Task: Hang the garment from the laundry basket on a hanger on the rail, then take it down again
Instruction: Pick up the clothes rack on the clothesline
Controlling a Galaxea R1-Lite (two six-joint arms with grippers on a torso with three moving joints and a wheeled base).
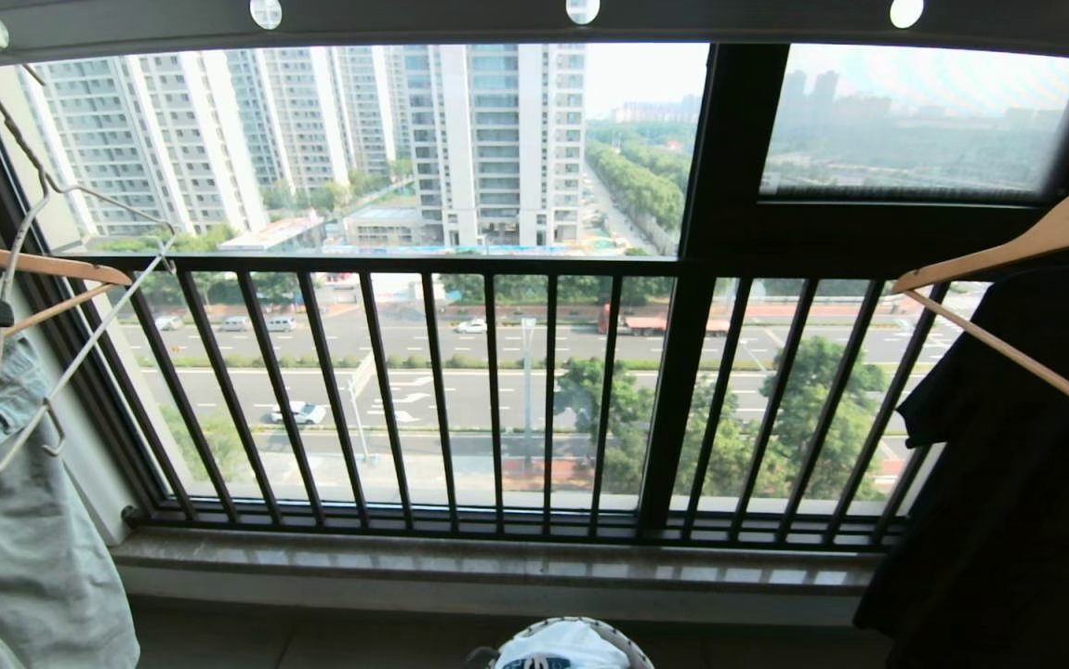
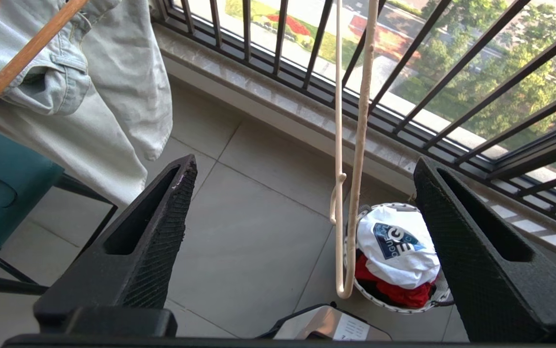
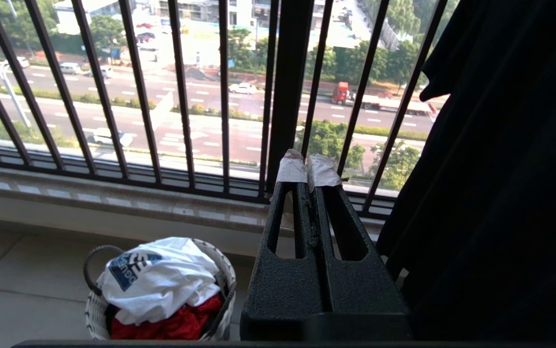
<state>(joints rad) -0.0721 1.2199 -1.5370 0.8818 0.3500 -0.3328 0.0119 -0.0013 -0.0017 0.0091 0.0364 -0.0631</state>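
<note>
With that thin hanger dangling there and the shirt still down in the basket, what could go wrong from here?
The hanger hangs free between the open left pincer fingers; a nudge might set it swinging or knock it off the rail.

The garment lies crumpled over a red cloth in the laundry basket; a grab might lift both.

White lettering on garment [image 2: 396,241] unreadable

Both the left end effector [image 2: 302,203] and the right end effector [image 3: 308,169] have black, grainy, wedge-shaped fingers with slotted hollows, the right's tips wrapped in white tape.
</note>
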